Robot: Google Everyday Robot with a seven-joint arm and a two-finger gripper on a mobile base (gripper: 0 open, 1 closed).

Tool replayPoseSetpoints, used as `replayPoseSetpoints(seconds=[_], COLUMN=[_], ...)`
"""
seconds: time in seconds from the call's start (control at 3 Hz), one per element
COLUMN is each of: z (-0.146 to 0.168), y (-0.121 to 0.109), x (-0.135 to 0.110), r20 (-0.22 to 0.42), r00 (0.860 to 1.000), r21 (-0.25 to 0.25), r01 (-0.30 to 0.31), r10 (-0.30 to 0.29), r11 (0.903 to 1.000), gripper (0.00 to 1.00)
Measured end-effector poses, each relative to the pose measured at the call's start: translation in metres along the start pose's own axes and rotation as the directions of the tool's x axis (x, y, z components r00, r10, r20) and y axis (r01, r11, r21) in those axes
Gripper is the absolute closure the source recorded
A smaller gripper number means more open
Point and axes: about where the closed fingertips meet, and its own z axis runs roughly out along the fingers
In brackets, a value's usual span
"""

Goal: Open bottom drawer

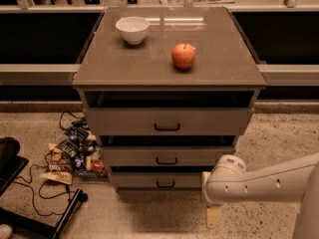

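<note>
Table [124, 68]: you have one, grey, flat-topped, with drawers set in its front.
Drawers: you can count three, stacked, each with one small black bar handle.
Top drawer [124, 122]: one, the tallest front.
Middle drawer [129, 157]: one, shallow.
Bottom drawer [137, 180]: one, the lowest front, just above the floor, with a dark gap over it and its handle [165, 184] at the middle.
Bowl [132, 29]: one, white, upright, at the back left of the table top.
Apple [183, 56]: one, red, right of the bowl and apart from it.
Arm [269, 183]: one, white, coming in from your right edge, low down.
Gripper [213, 216]: one, pointing down at the floor, just right of the bottom drawer's front and below it; you cannot tell whether it is released or clenched, and it touches no handle.
Snack packets [70, 156]: a heap on the floor left of the table; not countable.
Cables [35, 183]: black, trailing beside the heap.
Floor [279, 133]: speckled stone.
Room: a long grey ledge [35, 73] behind, with dark space beyond it.
</note>
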Motion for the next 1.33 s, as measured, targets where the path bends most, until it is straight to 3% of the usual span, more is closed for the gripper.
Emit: replayPoseSetpoints(seconds=[0.33, 0.67, 1.33], z=[0.034, 0.102, 0.161], y=[0.0, -0.005, -0.029], x=[-0.006, -0.012, -0.002], r20=[0.031, 0.097, 0.118], r00=[0.999, 0.995, 0.992], r21=[-0.022, -0.044, -0.003], r01=[0.012, 0.038, 0.043], r10=[-0.011, -0.034, -0.042], r11=[0.9997, 0.9983, 0.9991], gripper=[0.0, 0.0, 0.0])
